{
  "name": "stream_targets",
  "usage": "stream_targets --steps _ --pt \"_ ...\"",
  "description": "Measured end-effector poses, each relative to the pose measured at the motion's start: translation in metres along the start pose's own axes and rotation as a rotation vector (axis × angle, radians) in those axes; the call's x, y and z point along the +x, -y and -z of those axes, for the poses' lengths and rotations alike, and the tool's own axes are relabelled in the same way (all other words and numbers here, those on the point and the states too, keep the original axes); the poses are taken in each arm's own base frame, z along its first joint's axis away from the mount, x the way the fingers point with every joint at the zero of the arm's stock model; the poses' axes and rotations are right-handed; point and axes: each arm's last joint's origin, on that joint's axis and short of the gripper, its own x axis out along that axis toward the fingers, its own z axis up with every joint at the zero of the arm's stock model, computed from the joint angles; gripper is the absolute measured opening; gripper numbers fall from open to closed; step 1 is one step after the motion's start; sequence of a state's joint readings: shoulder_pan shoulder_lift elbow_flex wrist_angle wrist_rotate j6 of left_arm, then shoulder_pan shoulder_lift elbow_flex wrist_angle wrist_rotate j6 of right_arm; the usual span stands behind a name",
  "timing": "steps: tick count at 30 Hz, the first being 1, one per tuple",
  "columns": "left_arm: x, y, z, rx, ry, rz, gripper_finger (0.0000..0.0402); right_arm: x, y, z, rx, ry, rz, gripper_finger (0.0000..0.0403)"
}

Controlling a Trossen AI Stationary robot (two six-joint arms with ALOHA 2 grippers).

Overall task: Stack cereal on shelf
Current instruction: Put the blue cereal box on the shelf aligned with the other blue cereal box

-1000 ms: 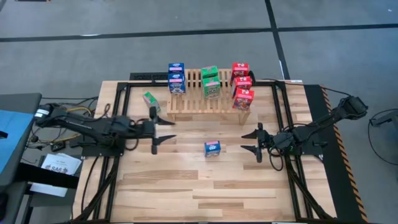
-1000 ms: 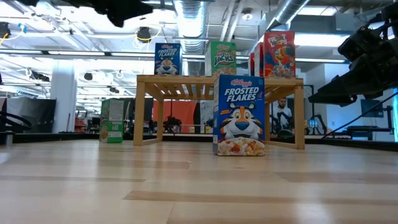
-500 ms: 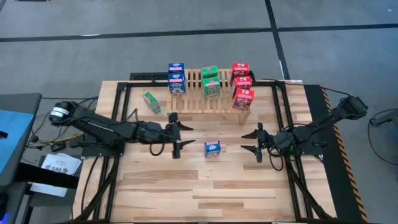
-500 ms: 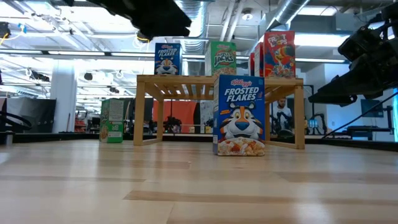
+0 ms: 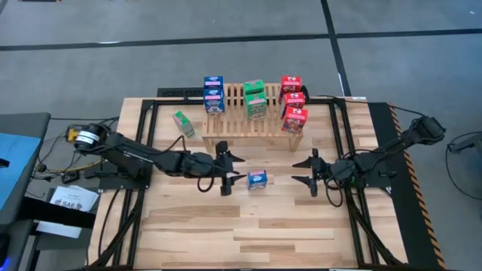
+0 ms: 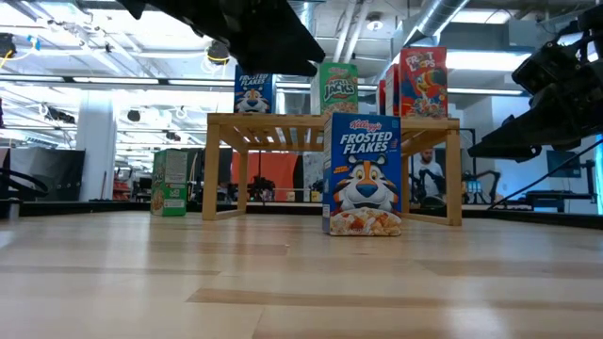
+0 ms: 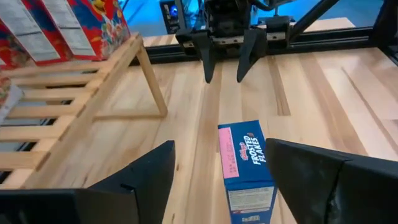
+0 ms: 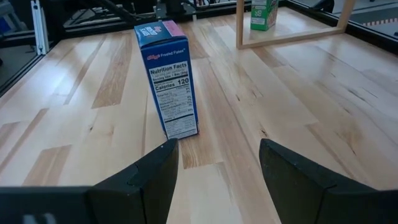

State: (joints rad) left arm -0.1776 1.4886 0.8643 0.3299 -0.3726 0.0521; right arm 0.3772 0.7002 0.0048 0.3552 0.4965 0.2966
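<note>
A blue cereal box (image 5: 257, 179) stands upright on the table in front of the wooden shelf (image 5: 267, 125). My left gripper (image 5: 235, 170) is open just left of this box. In the left wrist view the box (image 7: 245, 171) shows between the two fingers, untouched. My right gripper (image 5: 298, 172) is open to the right of the box and faces its side panel (image 8: 168, 87). On the shelf stand two blue boxes (image 5: 214, 93), green boxes (image 5: 254, 98) and red boxes (image 5: 292, 94). A green box (image 5: 183, 123) stands on the table left of the shelf.
A black frame (image 5: 343, 128) borders the tabletop on both sides. Bare planks (image 5: 248, 226) lie toward the near edge. In the low view the blue box (image 6: 362, 174) stands before the shelf's legs (image 6: 215, 169), with my left arm (image 6: 254, 28) overhead.
My left gripper has travelled toward the table's right edge and a little down. It went from beside the lone green box to just short of the blue box on the table. No box has shifted.
</note>
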Motion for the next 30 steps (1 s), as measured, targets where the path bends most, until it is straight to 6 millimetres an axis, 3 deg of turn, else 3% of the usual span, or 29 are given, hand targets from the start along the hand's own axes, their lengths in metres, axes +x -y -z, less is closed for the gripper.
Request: stream_targets --steps 11,19,30 --pt "0.015 0.007 0.014 -0.056 -0.023 -0.004 0.0297 0.000 0.000 0.001 -0.006 -0.010 0.003 0.0250" --pt "0.027 0.012 0.023 -0.070 -0.017 0.013 0.0300 0.000 0.001 0.002 -0.011 -0.019 0.006 0.0250" --pt "0.027 0.013 0.026 -0.085 -0.028 0.020 0.0300 0.000 0.001 0.003 -0.017 -0.030 0.009 0.0250"
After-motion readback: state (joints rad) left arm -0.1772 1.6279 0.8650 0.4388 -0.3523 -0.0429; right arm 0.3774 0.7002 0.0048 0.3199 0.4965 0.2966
